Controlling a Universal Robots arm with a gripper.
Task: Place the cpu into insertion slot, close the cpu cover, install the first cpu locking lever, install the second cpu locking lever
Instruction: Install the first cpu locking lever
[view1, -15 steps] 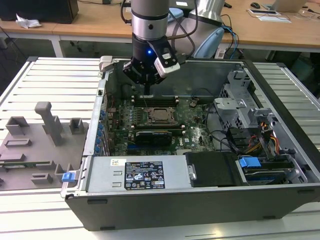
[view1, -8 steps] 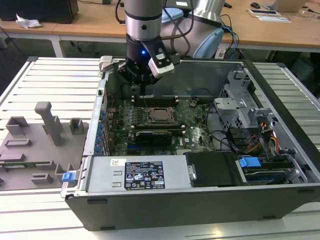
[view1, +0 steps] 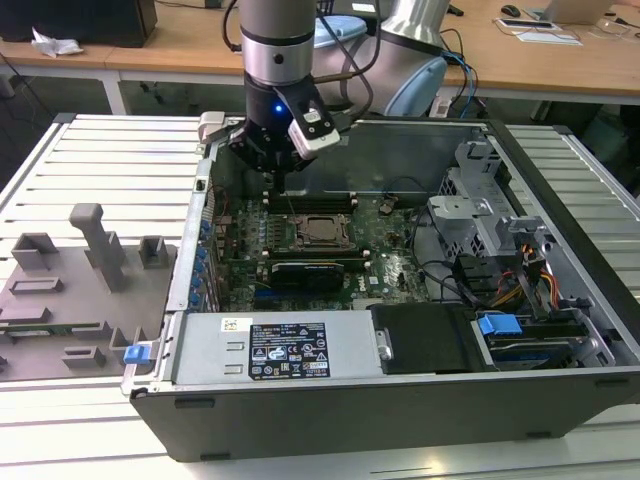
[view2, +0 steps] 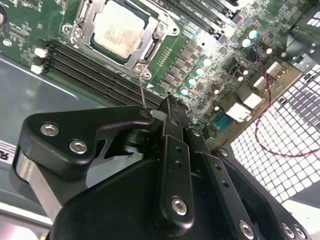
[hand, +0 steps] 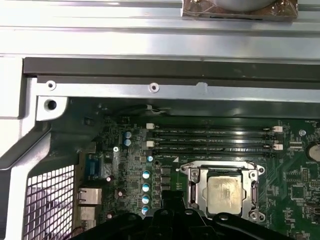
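Wooden desks (view1: 150, 55) stand at the back. In front of them is a grey metal counter (view1: 90, 150) made of long slats. One open computer case (view1: 400, 400) lies on it. One grey tray (view1: 60, 300) with little holders sits beside the case, on the exterior view's left.

One robot arm (view1: 275, 40) reaches down into the case. Its black hand (view1: 280, 185) hangs low over the green board (view1: 390, 270), just behind the insertion slot. In the second wrist view, one thin metal lever (view2: 143, 95) stands up from a corner of the slot. It runs right up to the tip of the hand (view2: 162, 107), and its top end goes out of sight there. The hand is closed, but I cannot tell if it has hold of the lever.

There is one cpu (view2: 119, 30). It is a flat square with a pale silver top and some dull marks on it. It lies flat inside the insertion slot (hand: 220, 166). One cpu cover (view2: 150, 49), a thin silver frame with a hole in the middle, lies shut around it.

Long black memory slots (hand: 215, 138) run side by side next to the insertion slot. Two blue tabs show in the exterior view: one (view1: 138, 352) at the near corner of the case by the tray, and one (view1: 498, 324) inside the case on the other side.
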